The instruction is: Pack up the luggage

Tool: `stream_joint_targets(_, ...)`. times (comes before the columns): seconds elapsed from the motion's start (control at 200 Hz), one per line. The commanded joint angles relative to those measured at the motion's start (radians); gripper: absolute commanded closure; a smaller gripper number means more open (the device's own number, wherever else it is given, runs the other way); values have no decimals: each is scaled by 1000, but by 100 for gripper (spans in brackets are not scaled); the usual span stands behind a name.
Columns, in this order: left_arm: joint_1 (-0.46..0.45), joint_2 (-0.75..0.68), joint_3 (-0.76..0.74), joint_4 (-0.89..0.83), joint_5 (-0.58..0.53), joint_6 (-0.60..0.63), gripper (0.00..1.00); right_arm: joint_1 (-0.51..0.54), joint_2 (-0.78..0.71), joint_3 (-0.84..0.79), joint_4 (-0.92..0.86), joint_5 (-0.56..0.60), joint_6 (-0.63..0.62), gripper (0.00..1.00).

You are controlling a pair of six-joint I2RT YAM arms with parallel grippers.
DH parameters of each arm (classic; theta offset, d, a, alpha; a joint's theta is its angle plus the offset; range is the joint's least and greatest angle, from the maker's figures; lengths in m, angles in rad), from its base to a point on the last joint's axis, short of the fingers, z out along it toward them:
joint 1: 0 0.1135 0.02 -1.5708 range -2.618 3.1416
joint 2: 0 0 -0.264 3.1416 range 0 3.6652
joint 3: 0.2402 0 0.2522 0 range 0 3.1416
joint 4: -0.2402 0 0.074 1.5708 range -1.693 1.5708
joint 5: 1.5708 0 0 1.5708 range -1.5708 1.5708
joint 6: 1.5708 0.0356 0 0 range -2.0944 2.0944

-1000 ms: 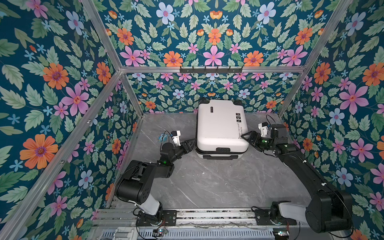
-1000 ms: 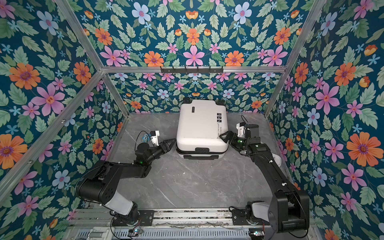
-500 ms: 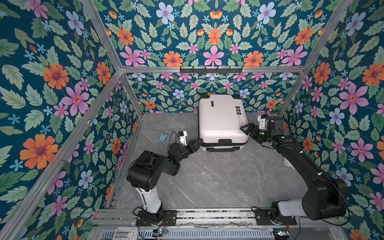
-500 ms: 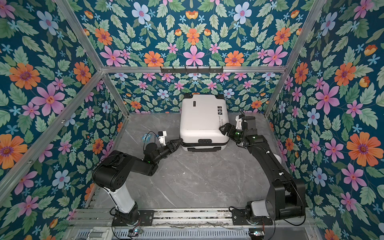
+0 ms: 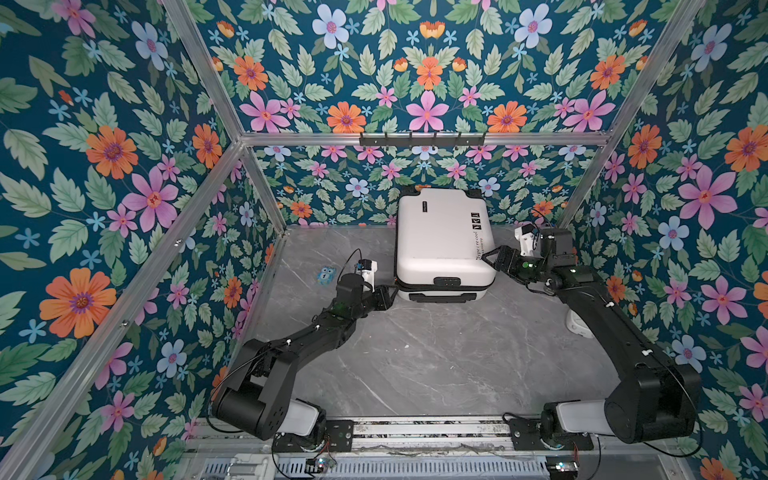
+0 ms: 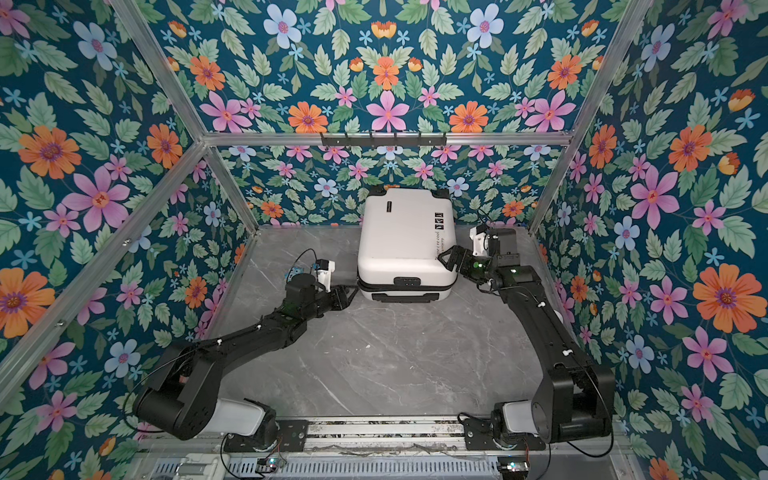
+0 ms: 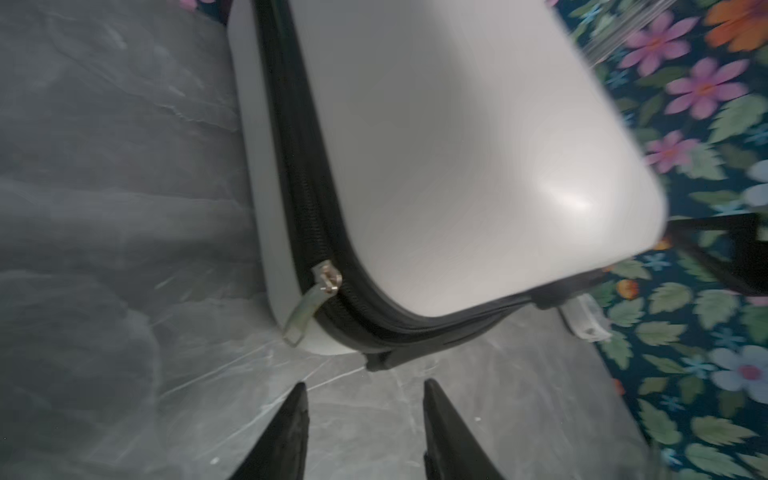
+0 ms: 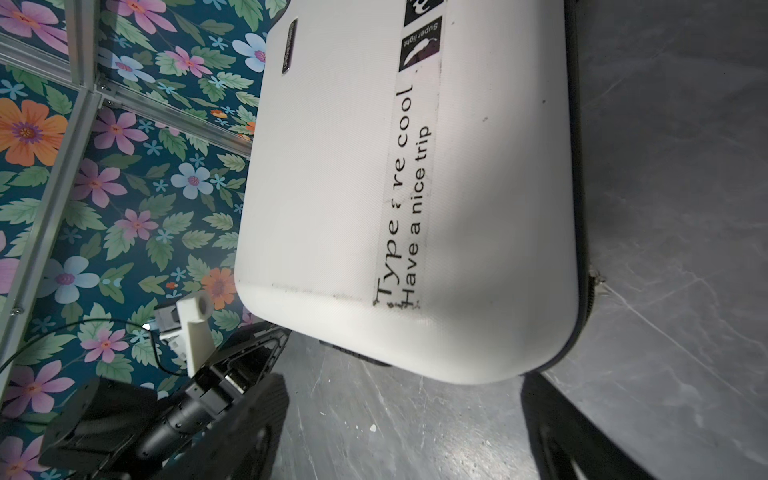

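Closed white luggage (image 5: 444, 245) (image 6: 405, 245) lies flat on the grey marble table (image 5: 415, 357), seen in both top views. Its wheel end is against the floral back wall (image 5: 332, 195). Its handle end faces the arm bases.

A black zipper band (image 7: 309, 187) runs round the seam and is shut as far as the left wrist view shows. The metal zipper pull (image 7: 305, 309) hangs at the luggage's near left corner, over the lower shell. The black print (image 8: 409, 208) along the right side of the lid reads "Have a nice trip".

- **Left arm:** the left gripper (image 5: 390, 293) (image 6: 352, 290) (image 7: 365, 384) sits low, just beside the luggage's near left corner, and is aimed at the seam. Its fingers (image 7: 291, 436) are apart with nothing between them. The pull lies just beyond the tips, untouched. This wrist view is blurred.
- **Right arm:** the right gripper (image 5: 493, 261) (image 6: 448, 257) (image 8: 401, 386) is at the luggage's near right corner, level with the lid. Its jaws are spread wide, one finger (image 8: 253, 424) clearly off the shell. The rounded end of the luggage sits in front of the gap and nothing is clamped. Whether a tip brushes the shell, I cannot tell.

**Other items:**
- A small blue figure (image 5: 327, 275) sits on the table left of the luggage, apart from it.
- A white item (image 5: 578, 326) lies right of the luggage, well apart and half hidden by the right arm. I cannot tell what it is.
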Motion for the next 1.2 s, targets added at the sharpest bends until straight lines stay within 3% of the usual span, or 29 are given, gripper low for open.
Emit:
stream_joint_targets(0.0, 4, 54, 60, -240, -82, 159, 61, 0, -22, -13, -31, 0, -39, 11)
stream_joint_targets(0.195, 6, 132, 136, -248, -40, 250, 74, 0, -71, -40, -42, -7, -42, 11)
stream_joint_targets(0.615, 10, 221, 247, -261, 17, 393, 85, 0, -119, -53, -59, -19, -42, 11)
stream_joint_targets(0.815, 10, 243, 287, -283, -20, 434, 86, 0, -113, -55, -56, -33, -38, 11)
stream_joint_targets(1.195, 2, 244, 301, -286, -125, 491, 73, 1, -115, -61, -57, -41, -29, 11)
